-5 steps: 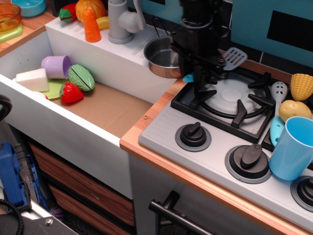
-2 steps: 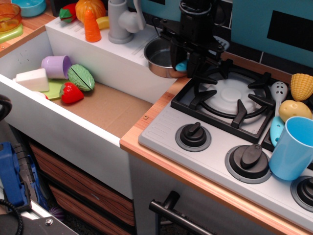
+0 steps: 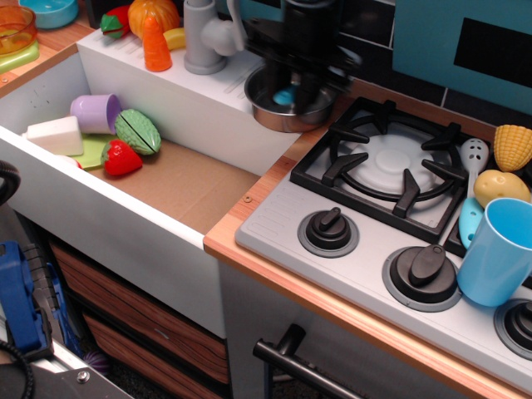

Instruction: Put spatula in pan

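Spatula (image 3: 284,97) held over pan (image 3: 287,116).

- One pan (image 3: 287,112) at the counter's (image 3: 249,220) 12 o'clock
- One blue cup (image 3: 497,252), 3 o'clock
- One slotted spoon (image 3: 470,195)
- Three stove knobs (image 3: 329,230)
- One purple cup (image 3: 96,113), 9 o'clock

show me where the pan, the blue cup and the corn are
pan (image 3: 264,115): main camera view, on its shiny outer side wall.
blue cup (image 3: 496,258): main camera view, on the middle of its outer wall.
corn (image 3: 513,146): main camera view, on its yellow kernels.
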`<state>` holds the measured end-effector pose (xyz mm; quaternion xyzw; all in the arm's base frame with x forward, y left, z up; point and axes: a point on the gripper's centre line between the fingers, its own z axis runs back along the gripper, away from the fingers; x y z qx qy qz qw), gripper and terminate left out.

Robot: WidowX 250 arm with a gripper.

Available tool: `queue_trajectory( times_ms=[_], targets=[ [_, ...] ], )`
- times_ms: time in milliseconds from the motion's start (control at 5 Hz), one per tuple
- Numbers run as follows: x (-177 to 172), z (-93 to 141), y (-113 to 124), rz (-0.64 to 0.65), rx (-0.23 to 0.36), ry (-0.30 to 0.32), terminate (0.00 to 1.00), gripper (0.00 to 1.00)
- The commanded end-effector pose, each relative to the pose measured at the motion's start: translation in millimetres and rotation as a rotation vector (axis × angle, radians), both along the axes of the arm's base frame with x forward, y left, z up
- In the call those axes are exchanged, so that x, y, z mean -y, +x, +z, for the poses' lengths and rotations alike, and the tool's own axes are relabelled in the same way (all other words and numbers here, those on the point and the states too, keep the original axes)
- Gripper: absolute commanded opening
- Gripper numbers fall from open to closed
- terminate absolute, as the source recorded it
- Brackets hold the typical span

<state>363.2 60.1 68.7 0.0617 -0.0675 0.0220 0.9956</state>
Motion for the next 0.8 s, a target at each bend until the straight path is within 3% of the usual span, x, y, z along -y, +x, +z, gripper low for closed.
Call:
queue_trajectory(
  times_ms=[0, 200, 600],
  targets=[
    [-20.2, 17.8, 3.8, 0.039, 0.072, 0.037, 0.00, 0.00],
    [-32.0, 7.4, 2.5, 0.021, 0.080, -0.022, 0.00, 1.00],
    [-32.0, 7.4, 2.5, 0.021, 0.080, -0.022, 0.00, 1.00]
  ],
)
